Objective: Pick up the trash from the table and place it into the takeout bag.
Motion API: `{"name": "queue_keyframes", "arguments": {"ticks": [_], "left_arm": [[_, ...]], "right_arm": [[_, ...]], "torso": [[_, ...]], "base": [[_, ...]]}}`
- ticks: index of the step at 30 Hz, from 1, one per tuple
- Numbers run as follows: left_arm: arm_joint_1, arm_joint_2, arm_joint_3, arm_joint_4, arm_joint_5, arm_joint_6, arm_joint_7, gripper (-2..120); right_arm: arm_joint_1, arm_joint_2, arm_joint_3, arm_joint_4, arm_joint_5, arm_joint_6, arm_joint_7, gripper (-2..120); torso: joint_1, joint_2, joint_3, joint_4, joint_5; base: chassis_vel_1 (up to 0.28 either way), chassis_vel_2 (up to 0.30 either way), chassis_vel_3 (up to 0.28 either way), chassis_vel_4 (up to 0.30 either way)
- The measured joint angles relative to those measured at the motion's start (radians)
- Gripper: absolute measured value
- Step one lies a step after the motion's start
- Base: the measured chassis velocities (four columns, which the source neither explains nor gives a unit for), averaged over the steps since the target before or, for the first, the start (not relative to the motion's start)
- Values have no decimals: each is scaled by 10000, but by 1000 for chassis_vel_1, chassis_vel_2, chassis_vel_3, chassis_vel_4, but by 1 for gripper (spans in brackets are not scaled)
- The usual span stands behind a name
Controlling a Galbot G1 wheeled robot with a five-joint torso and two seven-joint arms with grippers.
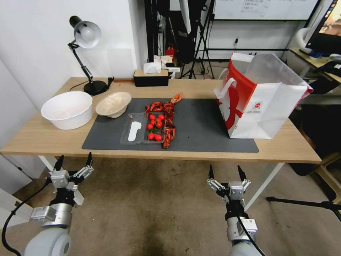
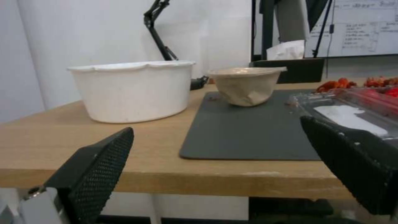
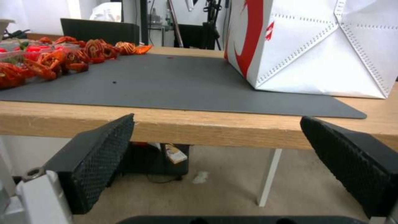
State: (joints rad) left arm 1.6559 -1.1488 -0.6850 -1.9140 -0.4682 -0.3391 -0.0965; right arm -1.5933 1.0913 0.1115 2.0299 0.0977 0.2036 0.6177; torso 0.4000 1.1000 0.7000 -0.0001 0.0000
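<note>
head view: you see the table (image 1: 46, 140) with a dark grey mat (image 1: 202, 128) on it. the takeout bag (image 1: 261, 99) stands upright at the mat's right end, mouth open, silvery lining showing. the trash lies on the left half of the mat: a clear plastic tray (image 1: 142, 129) holding red cherry tomatoes (image 1: 155, 126), a flat white label on its open lid, with red crayfish shells (image 1: 167, 119) along its right side and behind it. a cream bowl (image 1: 113, 104) sits tilted at the mat's back left corner. a white tub (image 1: 67, 109) stands on bare wood left of the bowl. a desk lamp (image 1: 85, 53) and a black tissue box (image 1: 151, 76) stand at the far edge. the left gripper (image 1: 74, 164) and the right gripper (image 1: 226, 171) both hang below the near table edge, apart from everything, fingers spread wide.

left wrist view: the left gripper (image 2: 215, 165) is wide, holding nothing. beyond it you see the white tub (image 2: 132, 90), the cream bowl (image 2: 247, 84) and the tray (image 2: 352, 109).

right wrist view: the right gripper (image 3: 215, 165) is wide, holding nothing. beyond it stand the takeout bag (image 3: 323, 46) and the crayfish shells (image 3: 62, 59) on the mat (image 3: 174, 84).
</note>
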Motion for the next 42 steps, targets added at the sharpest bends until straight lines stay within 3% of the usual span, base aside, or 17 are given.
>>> {"name": "queue_keyframes", "arguments": {"ticks": [9, 10, 15, 20, 23, 28, 31, 42], "left_arm": [[-246, 290, 238, 264, 24, -303, 602, 100], [-823, 810, 387, 284, 186, 68, 702, 100], [-1829, 1614, 946, 537, 366, 514, 799, 100], [-3207, 2507, 1772, 1159, 577, 907, 1039, 100], [-4124, 3104, 2253, 1962, 1022, 912, 1516, 100], [-4809, 3635, 2672, 2546, 1157, 906, 1771, 100], [-5651, 4060, 3380, 3190, 1258, 906, 1910, 100], [-7953, 4302, 5036, 4434, 1652, 712, 2188, 99]], "right_arm": [[-7, 8, 9, -15, -4, 6, 15, 100], [16, 4, 5, -15, -5, 6, 16, 100], [39, 0, 1, -21, -4, 6, 16, 100], [43, -3, 12, -32, -4, 3, 16, 100], [81, -4, 18, -56, -4, -4, 17, 100], [244, -31, -85, -148, -3, -19, 18, 100], [335, -7, -143, -237, -3, -23, 27, 100], [316, 61, -124, -245, -17, -33, 36, 100]], "torso": [[0, 0, 0, 1, 0], [0, -1, 0, -1, 1], [0, -2, 1, 0, 1], [1, -1, 1, -1, 1], [1, -2, 1, 0, -1], [1, -2, 1, 1, -1], [1, -2, 1, 4, -2], [2, -2, 1, 0, 1]], "base": [[0, 0, 0, 0], [0, 0, 0, 0], [0, 0, 0, 0], [0, 0, 0, 0], [0, 0, 0, 0], [0, 0, 0, 0], [0, 0, 0, 0], [0, 0, 0, 0]]}}
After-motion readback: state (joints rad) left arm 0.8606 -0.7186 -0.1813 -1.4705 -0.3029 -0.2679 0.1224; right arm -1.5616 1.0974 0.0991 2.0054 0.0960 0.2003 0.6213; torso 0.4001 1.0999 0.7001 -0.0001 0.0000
